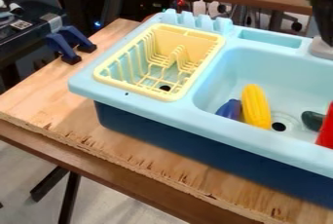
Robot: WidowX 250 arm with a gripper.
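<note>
My black gripper hangs at the upper right edge of the camera view, above the back rim of the light blue toy sink and beside the grey faucet base. Low in the basin lies a yellow corn cob, with a purple-blue object against its left side. Right of the drain is a dark green object. A red object, cut off by the view's edge, stands next to it.
A yellow dish rack sits in the sink unit's left side. Two dark blue clamps are at the wooden table's back left edge. The sink's raised walls surround the basin.
</note>
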